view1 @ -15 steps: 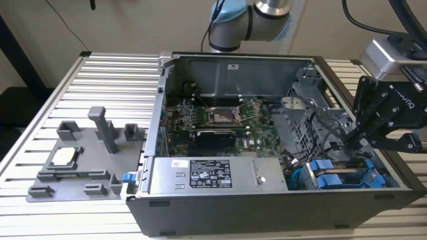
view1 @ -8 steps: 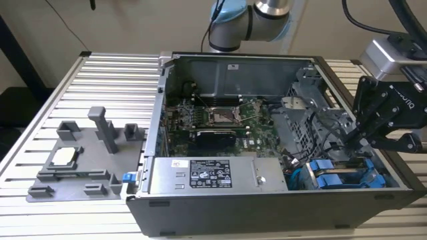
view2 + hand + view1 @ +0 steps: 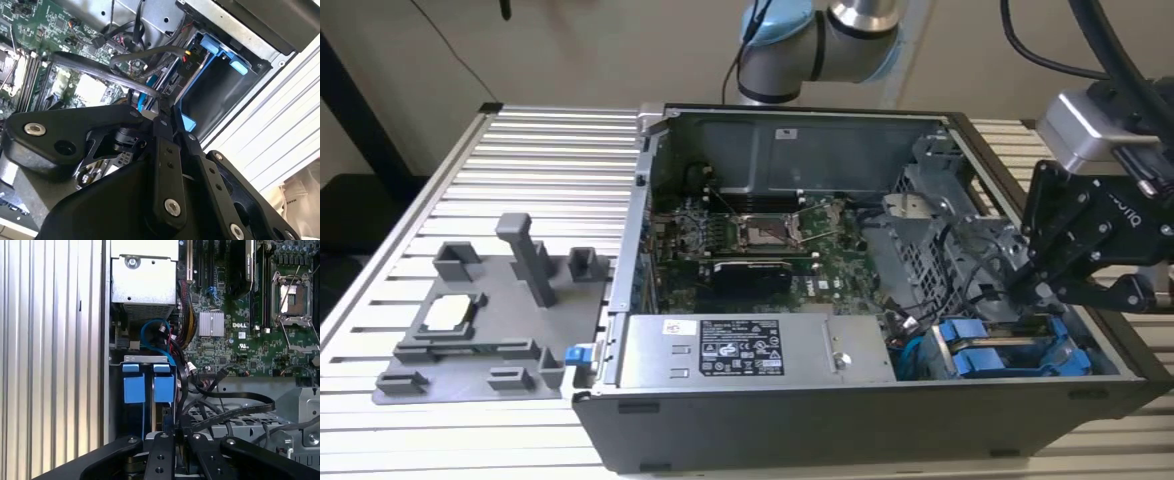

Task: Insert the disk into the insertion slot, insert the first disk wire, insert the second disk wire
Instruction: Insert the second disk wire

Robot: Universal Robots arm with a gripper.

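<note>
The disk (image 3: 1003, 358) is seated in its bay at the case's (image 3: 627, 300) corner, and the gripper (image 3: 1047, 300) is held beside it among the wires (image 3: 235, 407), fingers pinched narrow, seemingly on a connector.

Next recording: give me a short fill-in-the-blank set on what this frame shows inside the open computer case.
1. The black gripper hangs over the bright ____ plastic drive carriers.
2. Those carriers sit at the case's corner on the exterior view's ____.
3. The grey plastic fixture tray lies ____ the black metal computer case.
4. The green motherboard has its processor socket ____.

Missing words: blue; right; outside; empty
</note>
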